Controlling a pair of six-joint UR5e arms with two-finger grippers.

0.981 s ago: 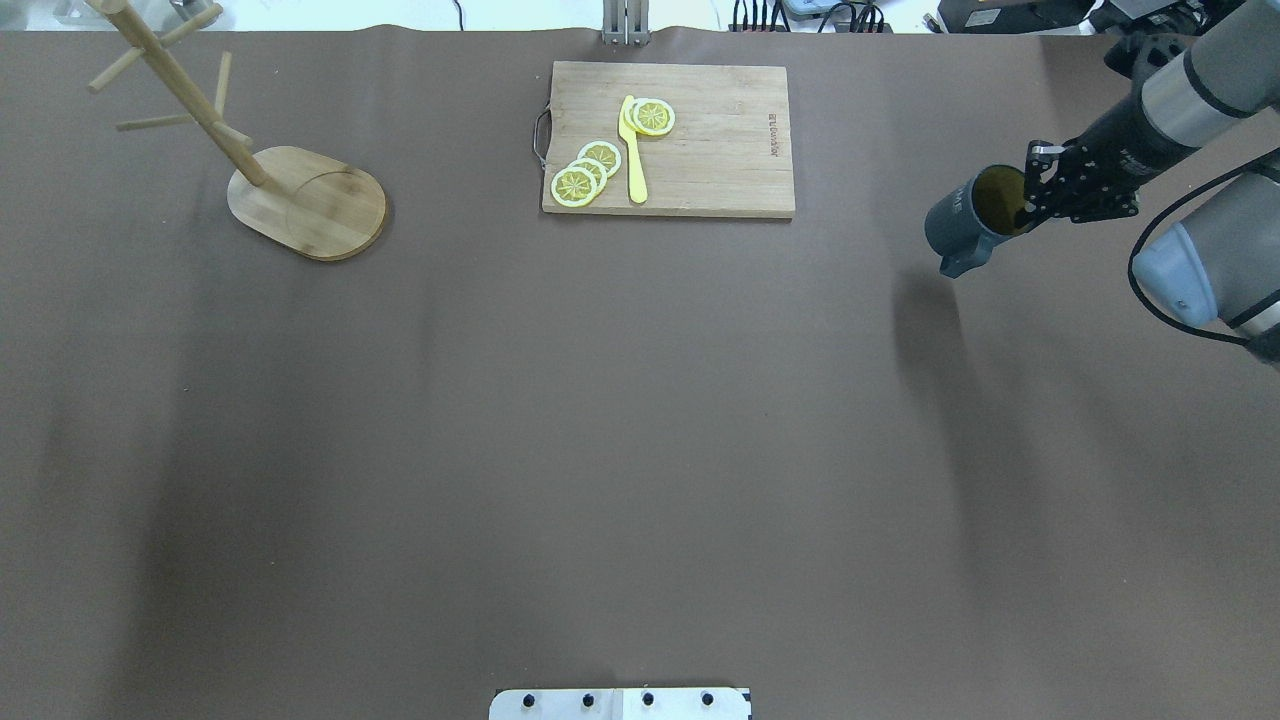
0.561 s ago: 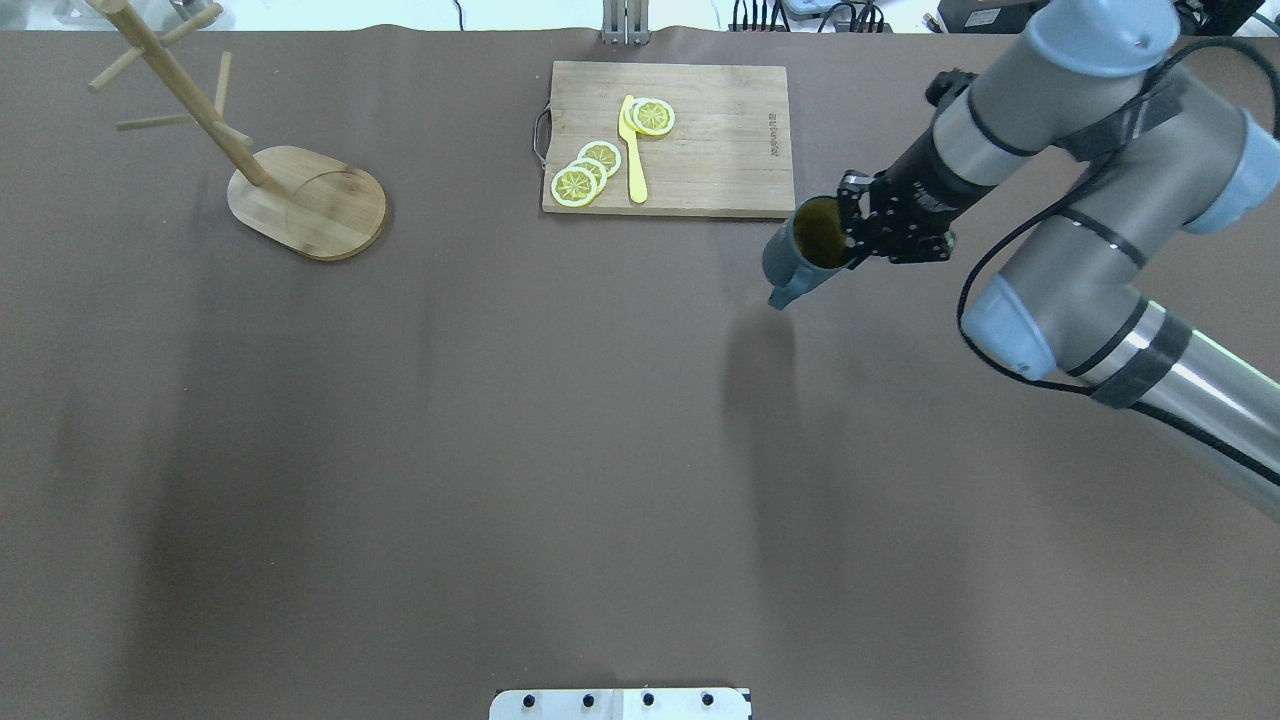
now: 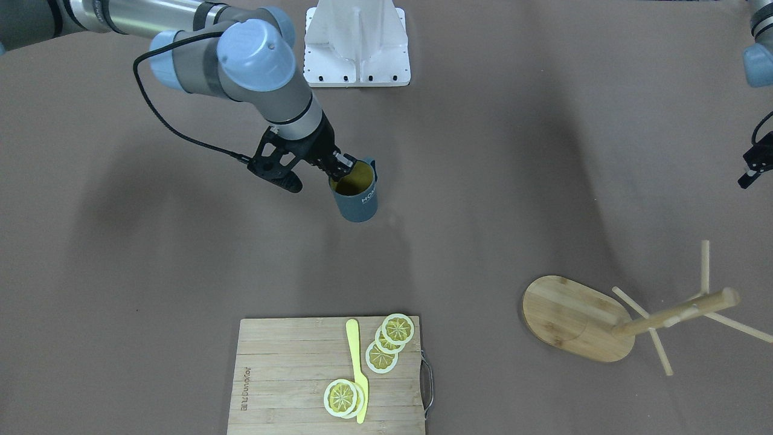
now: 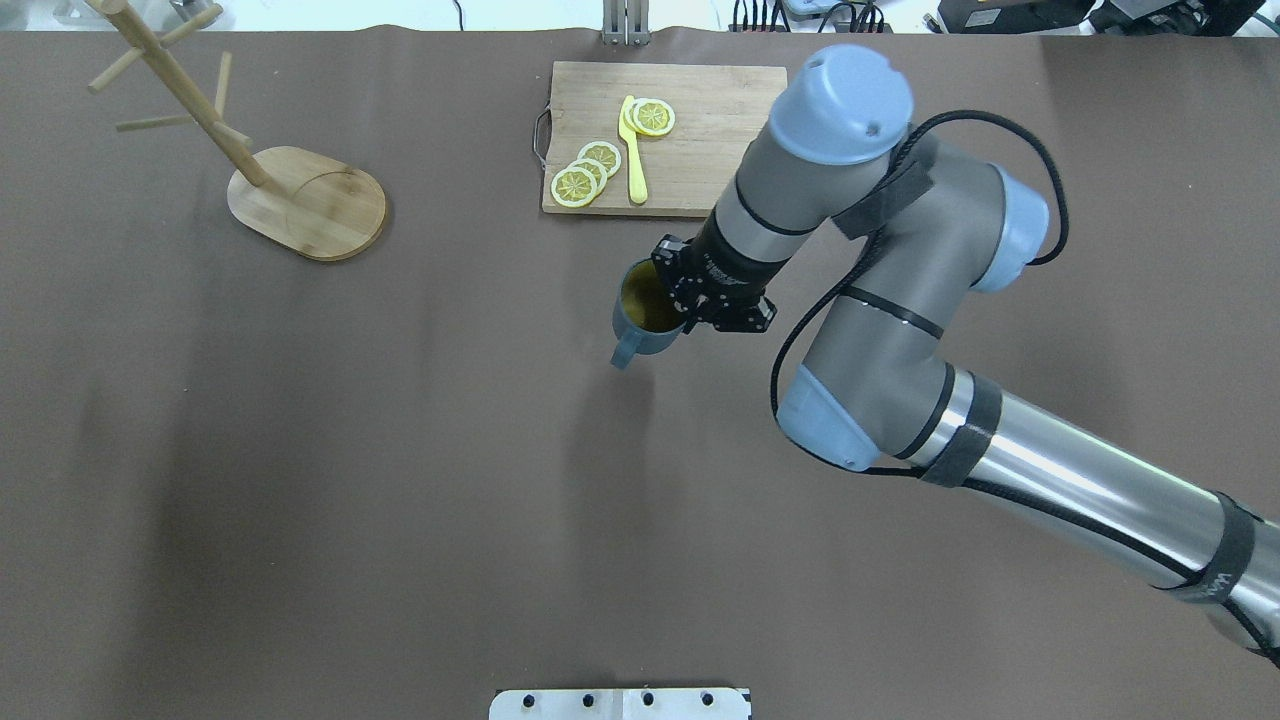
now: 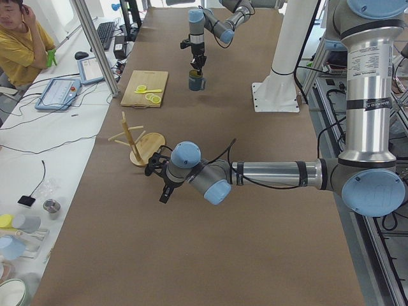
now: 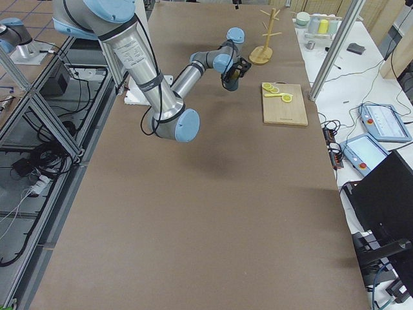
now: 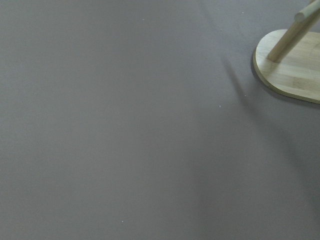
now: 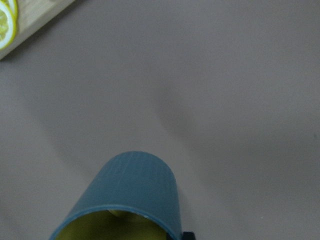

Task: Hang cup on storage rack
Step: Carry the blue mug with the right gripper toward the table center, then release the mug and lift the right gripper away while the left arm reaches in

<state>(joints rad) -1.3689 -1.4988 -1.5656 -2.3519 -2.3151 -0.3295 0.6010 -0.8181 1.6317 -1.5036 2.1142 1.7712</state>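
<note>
My right gripper (image 4: 679,301) is shut on the rim of the cup (image 4: 643,318), a dark slate-blue mug with a yellow inside, and holds it upright above the table's middle. In the front-facing view the gripper (image 3: 339,171) pinches the rim and the cup (image 3: 357,199) shows white lettering. The cup's top fills the bottom of the right wrist view (image 8: 132,190). The storage rack (image 4: 308,203), a bamboo mug tree with bare pegs, stands at the far left, well away from the cup. It also shows in the front-facing view (image 3: 572,319). My left gripper (image 3: 755,164) is at the view's edge; I cannot tell how its jaws stand.
A slatted cutting board (image 4: 600,90) with lemon slices (image 4: 587,170) and a yellow knife (image 4: 633,150) lies just behind the cup, partly under my right arm. The rack's base (image 7: 292,65) shows in the left wrist view. A person sits beside the table (image 5: 22,44).
My right arm has swung left with the cup, from near the table's right edge to in front of the cutting board. The rack and board have not moved.
</note>
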